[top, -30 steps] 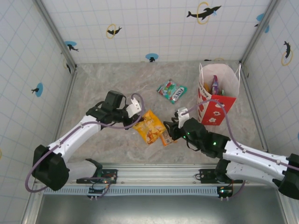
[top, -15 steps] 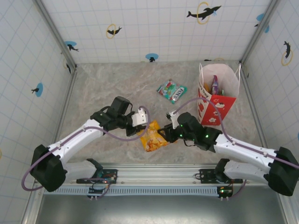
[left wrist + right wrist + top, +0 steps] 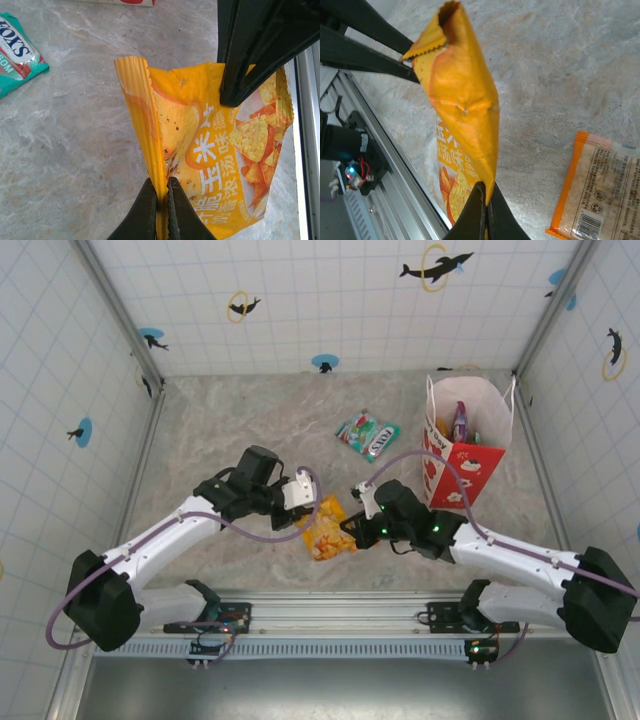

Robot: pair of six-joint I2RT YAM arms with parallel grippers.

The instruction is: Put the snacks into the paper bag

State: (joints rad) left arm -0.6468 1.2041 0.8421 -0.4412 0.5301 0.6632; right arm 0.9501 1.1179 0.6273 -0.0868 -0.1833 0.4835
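A: On the bench (image 3: 230, 420), where was the paper bag (image 3: 462, 472)?
B: Upright, at two o'clock.
A: And the yellow-orange pouch (image 3: 326, 528)?
B: Near six o'clock, the left hand (image 3: 161, 197) clamped on one edge, the right hand (image 3: 484, 195) clamped on another.

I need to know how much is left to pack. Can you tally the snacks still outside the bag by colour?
yellow-orange pouch: 1
teal packet: 1
orange bar: 1
Total outside the paper bag: 3
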